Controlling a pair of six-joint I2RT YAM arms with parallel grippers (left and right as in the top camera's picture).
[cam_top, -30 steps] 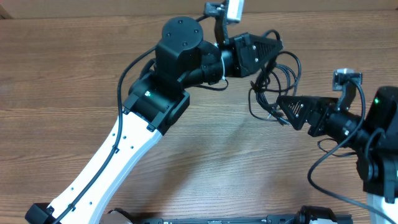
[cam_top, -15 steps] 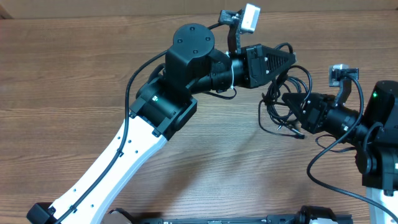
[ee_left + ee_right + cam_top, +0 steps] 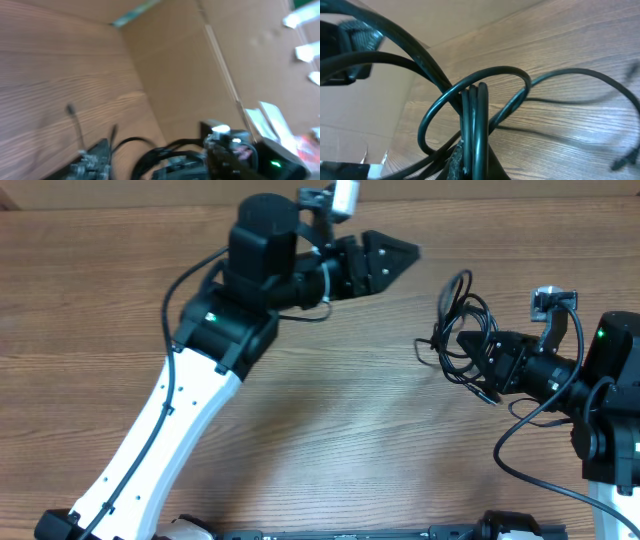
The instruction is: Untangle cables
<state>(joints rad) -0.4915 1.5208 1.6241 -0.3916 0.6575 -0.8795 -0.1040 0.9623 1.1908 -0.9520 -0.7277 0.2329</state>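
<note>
The cables (image 3: 455, 320) are a knot of thin black cords hanging as loops off my right gripper (image 3: 468, 343), high above the wooden table. My right gripper is shut on the cables. In the right wrist view a few strands (image 3: 475, 115) run straight up between its fingers, with one loop circling them. My left gripper (image 3: 400, 262) is open and holds nothing, up and to the left of the bundle, with bare table between them. The left wrist view is blurred. It shows one finger (image 3: 95, 160) at the lower left and the cables (image 3: 150, 155) beyond it.
A cardboard wall (image 3: 500, 188) runs along the table's far edge. The white and black left arm (image 3: 190, 380) crosses the left half of the table. The right arm's black body (image 3: 610, 380) stands at the right edge.
My left gripper has let go of the cables, opened, and drawn back to the left. My right gripper has shut on the bundle and now carries it alone.
</note>
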